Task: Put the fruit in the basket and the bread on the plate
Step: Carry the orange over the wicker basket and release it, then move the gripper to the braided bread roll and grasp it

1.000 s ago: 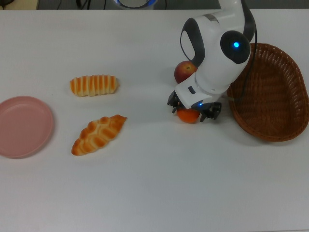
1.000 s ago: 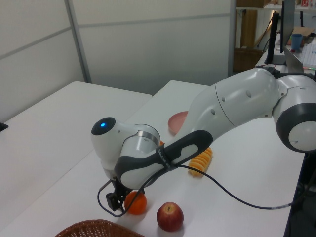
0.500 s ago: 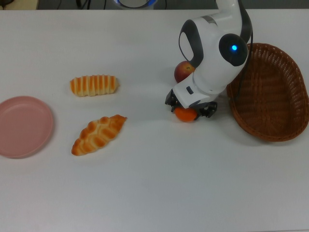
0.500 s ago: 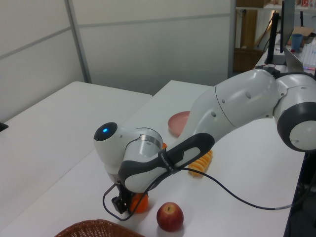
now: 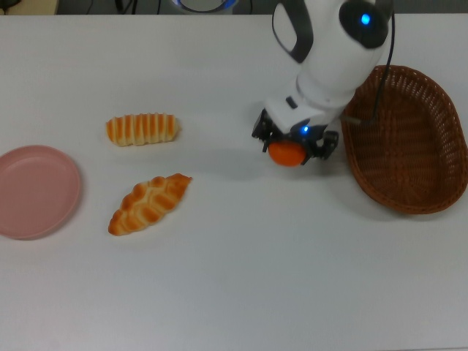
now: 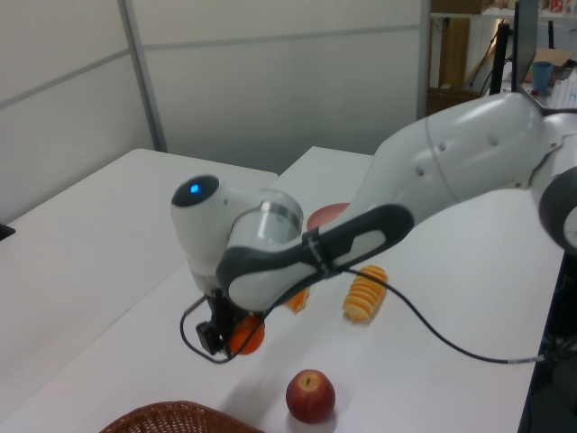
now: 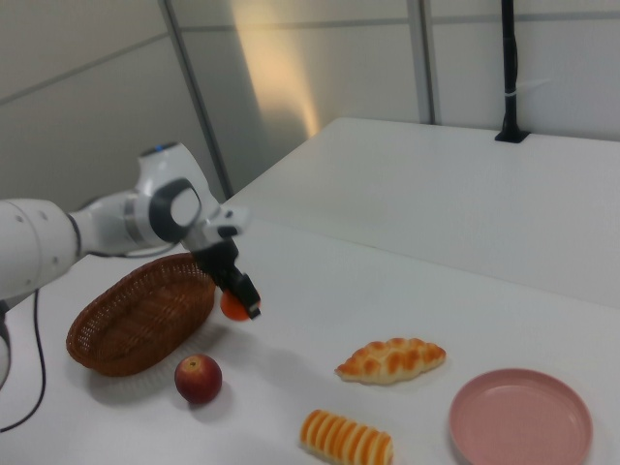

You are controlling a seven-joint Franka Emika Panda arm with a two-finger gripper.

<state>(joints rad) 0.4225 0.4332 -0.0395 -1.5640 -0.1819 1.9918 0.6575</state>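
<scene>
While nothing has reached its place yet, the first fruit is under way. Going rightward across the top view with the basket (image 5: 406, 139) as landmark: the pink plate (image 5: 36, 191) lies bare, farthest from it; the ridged roll (image 5: 142, 129) and braided loaf (image 5: 149, 203) sit on the table, well apart from it. Just beside its rim, the gripper (image 5: 292, 146) has its jaws clamped on the orange (image 5: 287, 153), clear of the table. The apple (image 7: 198, 378) rests near the basket, untouched.
</scene>
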